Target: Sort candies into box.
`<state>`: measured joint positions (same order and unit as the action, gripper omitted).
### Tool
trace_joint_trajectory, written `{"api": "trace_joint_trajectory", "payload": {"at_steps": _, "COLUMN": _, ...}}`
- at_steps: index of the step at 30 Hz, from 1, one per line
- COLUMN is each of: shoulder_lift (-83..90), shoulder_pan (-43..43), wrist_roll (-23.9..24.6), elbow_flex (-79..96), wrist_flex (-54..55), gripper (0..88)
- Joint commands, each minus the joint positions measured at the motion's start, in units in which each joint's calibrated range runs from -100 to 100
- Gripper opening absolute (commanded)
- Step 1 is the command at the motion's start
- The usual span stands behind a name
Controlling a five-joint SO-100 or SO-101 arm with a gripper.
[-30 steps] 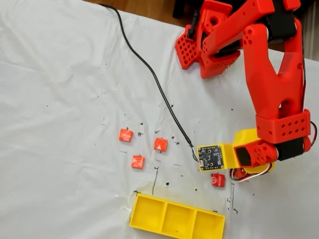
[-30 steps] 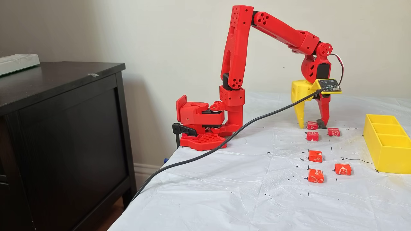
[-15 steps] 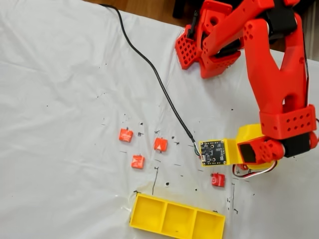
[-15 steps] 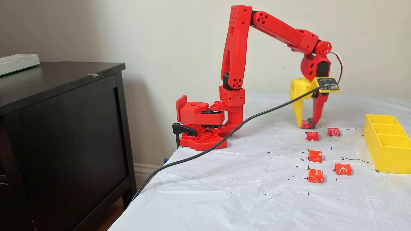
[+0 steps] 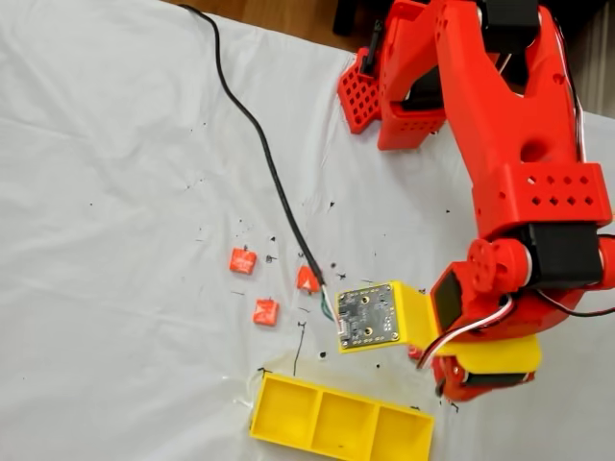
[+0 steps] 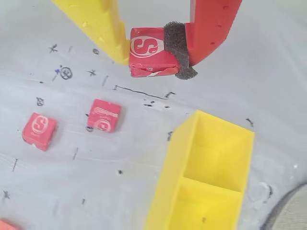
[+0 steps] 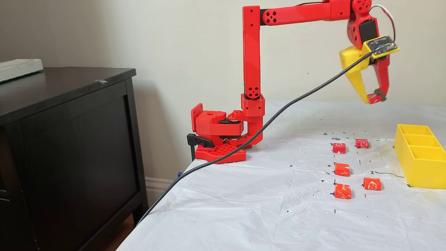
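Wrist view: gripper clamped on one candy, pinched between the yellow finger and the red finger's foam pad, held in the air above the white cloth. Just below it, the box, both visible compartments bare. Two loose candies lie left of the box on the cloth. Side fixed view: five candies on the table, arm raised high, box at the right edge. Risk: the grip looks to sit on the candy's edges, so a swing could twist it loose; releasing early lands it outside the box wall.
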<state>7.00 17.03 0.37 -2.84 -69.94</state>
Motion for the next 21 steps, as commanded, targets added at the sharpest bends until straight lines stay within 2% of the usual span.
{"api": "trace_joint_trajectory", "payload": {"at_steps": 1, "shoulder_lift": -0.3, "shoulder_pan": -1.17, "wrist_roll": -1.56, "elbow_flex": -6.58, "wrist_flex": 6.86, "gripper": 0.2}}
{"api": "trace_joint_trajectory", "payload": {"at_steps": 12, "shoulder_lift": -7.09, "shoulder_pan": -2.53, "wrist_roll": -1.86, "elbow_flex": -8.4, "wrist_flex": 14.88, "gripper": 0.2}}
{"api": "trace_joint_trajectory", "payload": {"at_steps": 21, "shoulder_lift": -9.38, "shoulder_pan": -3.26, "wrist_roll": -1.51, "elbow_flex": -9.31, "wrist_flex": 17.09, "gripper": 0.2}}
